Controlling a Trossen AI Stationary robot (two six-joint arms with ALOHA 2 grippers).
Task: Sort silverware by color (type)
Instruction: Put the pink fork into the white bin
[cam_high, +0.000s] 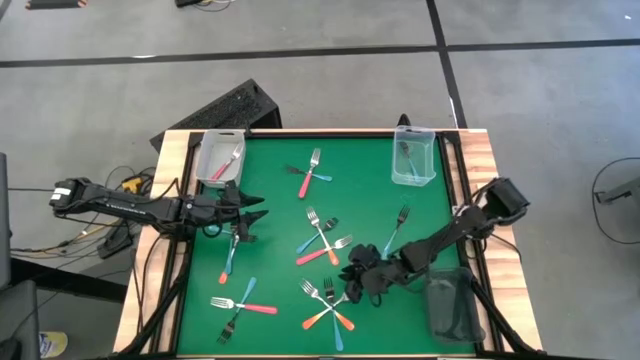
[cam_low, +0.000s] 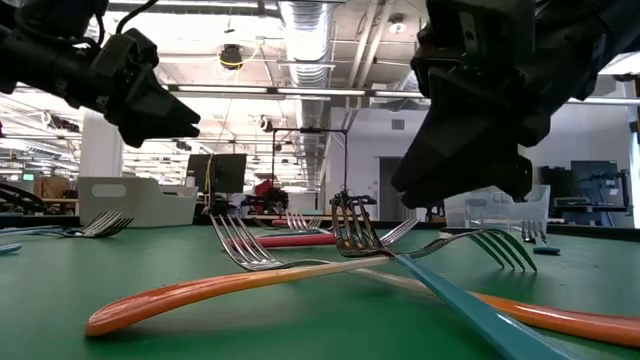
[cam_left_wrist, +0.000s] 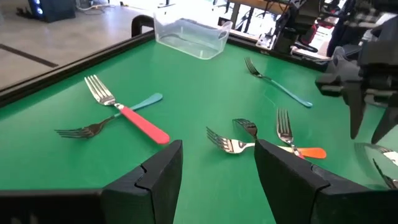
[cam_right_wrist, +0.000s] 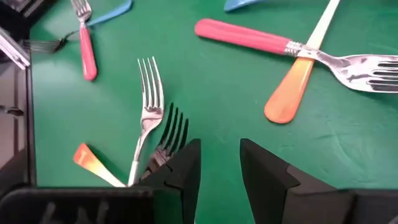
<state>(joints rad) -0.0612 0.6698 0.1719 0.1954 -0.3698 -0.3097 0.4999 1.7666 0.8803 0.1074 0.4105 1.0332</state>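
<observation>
The silverware is forks with pink, blue or orange handles, lying scattered and crossed on the green mat (cam_high: 280, 210). One pair lies at the far middle (cam_high: 310, 176), a cluster at the centre (cam_high: 322, 241) and another cluster near the front edge (cam_high: 328, 303). My left gripper (cam_high: 258, 208) hovers open at the mat's left, above a blue fork (cam_high: 230, 255), with nothing between its fingers (cam_left_wrist: 217, 149). My right gripper (cam_high: 352, 272) is open just right of the front cluster, low over the mat. Bare mat shows between its fingers (cam_right_wrist: 221, 152), and fork tines (cam_right_wrist: 171, 127) lie beside one finger.
A light grey bin (cam_high: 220, 158) at the far left holds a pink fork. A clear bin (cam_high: 413, 160) at the far right holds a blue fork. A dark bin (cam_high: 452, 305) sits at the near right. A lone blue fork (cam_high: 398, 228) lies behind my right arm. Wooden borders edge the mat.
</observation>
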